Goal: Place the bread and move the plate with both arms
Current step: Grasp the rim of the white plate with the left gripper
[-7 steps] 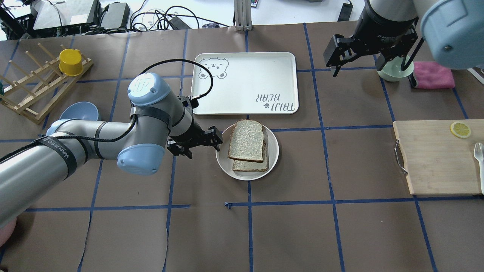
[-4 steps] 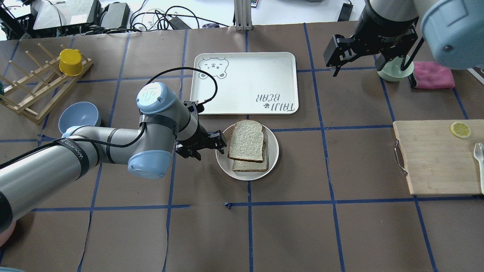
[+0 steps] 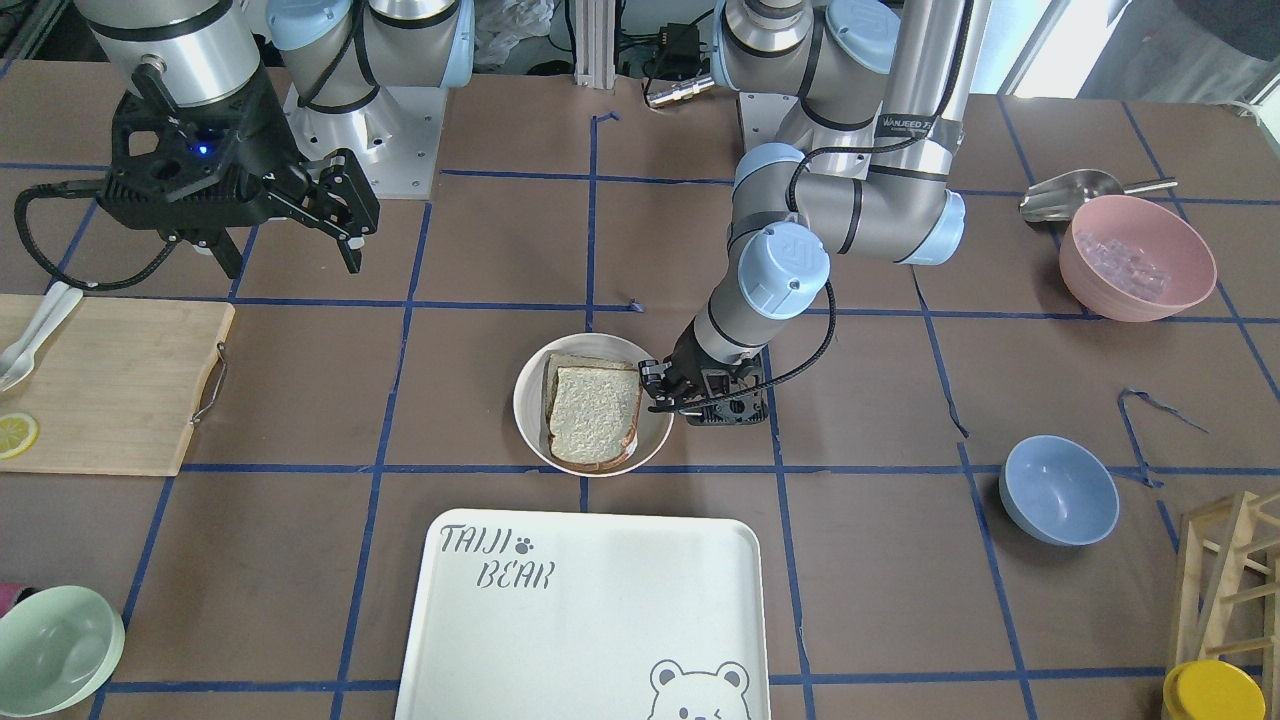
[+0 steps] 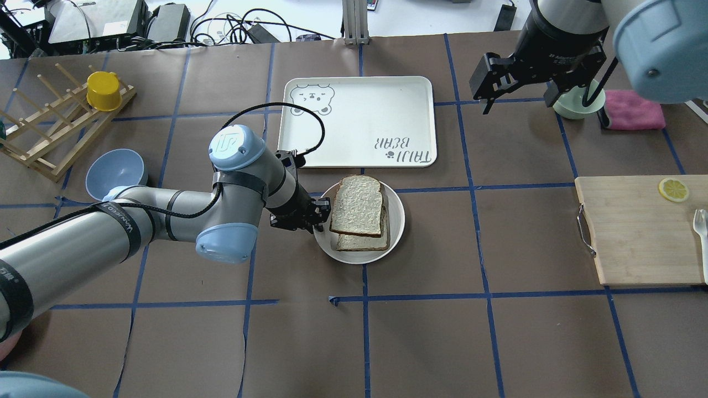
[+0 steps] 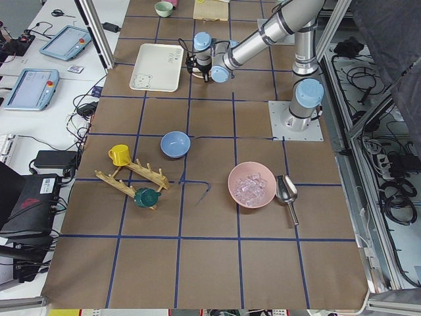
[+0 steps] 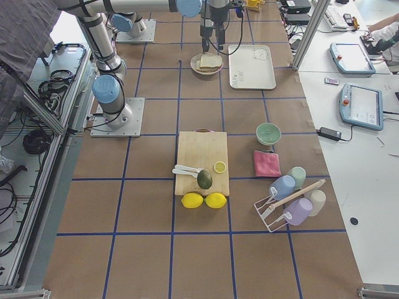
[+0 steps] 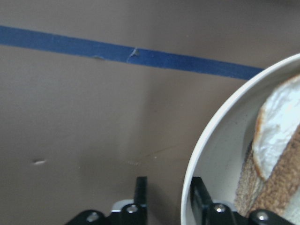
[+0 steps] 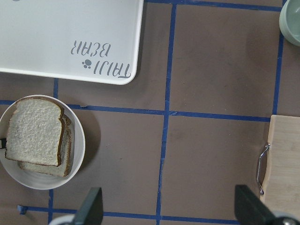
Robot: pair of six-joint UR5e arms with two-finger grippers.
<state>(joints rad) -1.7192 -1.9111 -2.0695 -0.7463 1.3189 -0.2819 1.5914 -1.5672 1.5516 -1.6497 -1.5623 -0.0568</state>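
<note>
Here, plate (image 4: 396, 232): on tabletop (image 4: 442, 331), near bear tray (image 4: 359, 121).
Bread (image 4: 357, 205): in plate, atop toast slice (image 4: 362, 243).
L gripper (image 7: 166, 187): fingers narrowly apart, astride plate rim, one inside, one outside; not yet pinched.
R gripper (image 4: 537, 105): fingers wide, empty, well apart from plate.
Step tip: pinch rim squarely w/o nudging bread; keep plate level.

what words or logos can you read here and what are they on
"TAIJI BEAR": printed on the white tray.
"UR" logo: blue joint cap of the left arm.
"WANJEED", roughly: black strap on that arm; the rest is blurred.
White print on the black wrist of the right arm: too small to read.
</note>
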